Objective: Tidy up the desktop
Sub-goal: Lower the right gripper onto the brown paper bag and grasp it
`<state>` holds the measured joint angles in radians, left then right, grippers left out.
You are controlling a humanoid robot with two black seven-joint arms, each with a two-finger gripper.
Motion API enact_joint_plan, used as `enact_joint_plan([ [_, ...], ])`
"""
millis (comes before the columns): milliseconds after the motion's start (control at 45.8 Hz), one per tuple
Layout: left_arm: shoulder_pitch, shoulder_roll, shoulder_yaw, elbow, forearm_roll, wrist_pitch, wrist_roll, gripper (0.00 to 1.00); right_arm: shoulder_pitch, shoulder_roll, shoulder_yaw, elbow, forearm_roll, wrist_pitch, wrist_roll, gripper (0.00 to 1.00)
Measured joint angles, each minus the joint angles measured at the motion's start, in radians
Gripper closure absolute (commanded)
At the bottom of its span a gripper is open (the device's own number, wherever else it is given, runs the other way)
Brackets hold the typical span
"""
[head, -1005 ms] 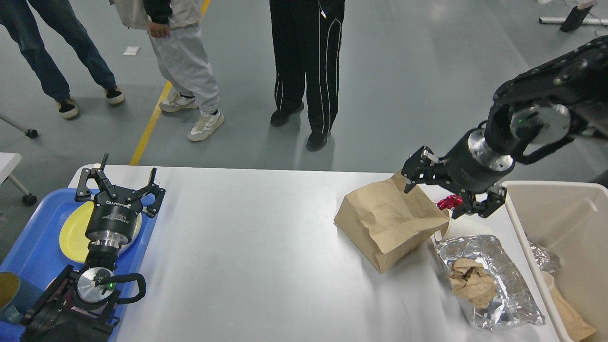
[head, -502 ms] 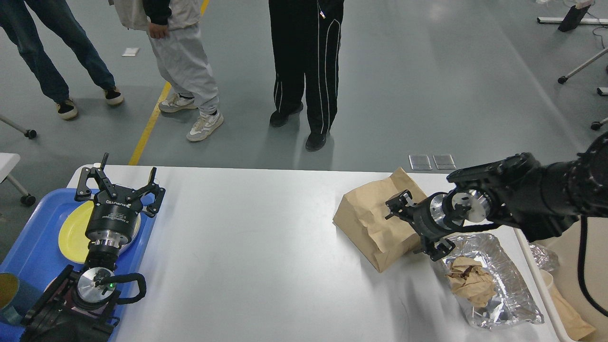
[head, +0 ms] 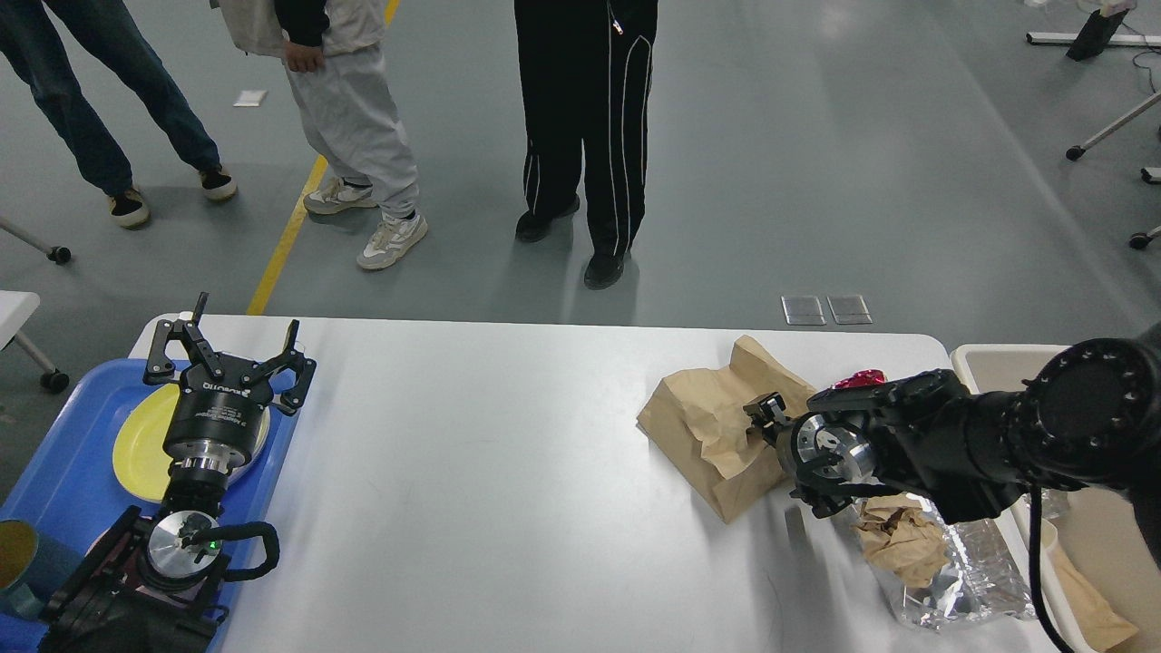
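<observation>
The worktop (head: pixel 508 490) is filling much of the lower half of the view, and much of it is lying bare. The tidying looks partly done, as a judgement from how things lie: a yellow plate (head: pixel 136 444) is sitting in the blue tray (head: pixel 54 490) at the left edge, and crumpled paper and foil are lying in the beige bin (head: pixel 1097 544) off the right edge. Litter is remaining at the right end: a brown bag (head: pixel 703 435), a foil tray (head: pixel 961 571) holding a paper wad (head: pixel 902 535), and a red wrapper (head: pixel 857 379) peeking over the right arm.

The right gripper (head: pixel 766 431) is pressing into the bag's near side; it is seen end-on and dark, so I cannot tell whether its fingers are wide, narrow, or gripping the paper. The left gripper (head: pixel 227 354) is hanging over the plate with its fingers spread wide, holding nothing.

For room: the middle of the worktop is offering free travel, while the right end is crowded, with the bag, the foil tray and the bin wall close together. The bag is lying near the far edge, so a push outward could tip it off. The bin is just beside the worktop's right edge, a short carry away.
</observation>
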<state>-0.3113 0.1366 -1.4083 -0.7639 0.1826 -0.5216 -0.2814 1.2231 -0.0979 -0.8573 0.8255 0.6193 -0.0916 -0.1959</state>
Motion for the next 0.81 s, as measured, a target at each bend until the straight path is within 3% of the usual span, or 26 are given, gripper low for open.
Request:
enact_joint_plan([
  [87, 0.000, 0.000, 0.000, 0.000, 0.000, 0.000, 0.000, 0.03, -0.001, 0.008, 0.001, -0.003, 0.004, -0.005, 0.002, 0.06],
  [240, 0.000, 0.000, 0.000, 0.000, 0.000, 0.000, 0.001, 0.03, 0.008, 0.014, 0.001, 0.005, -0.001, -0.001, 0.002, 0.79],
  [328, 0.000, 0.000, 0.000, 0.000, 0.000, 0.000, 0.001, 0.03, 0.010, 0.015, 0.000, 0.015, -0.002, 0.003, -0.001, 1.00],
  [808, 0.000, 0.000, 0.000, 0.000, 0.000, 0.000, 0.001, 0.03, 0.020, 0.015, 0.000, 0.029, -0.001, 0.005, -0.012, 1.00],
])
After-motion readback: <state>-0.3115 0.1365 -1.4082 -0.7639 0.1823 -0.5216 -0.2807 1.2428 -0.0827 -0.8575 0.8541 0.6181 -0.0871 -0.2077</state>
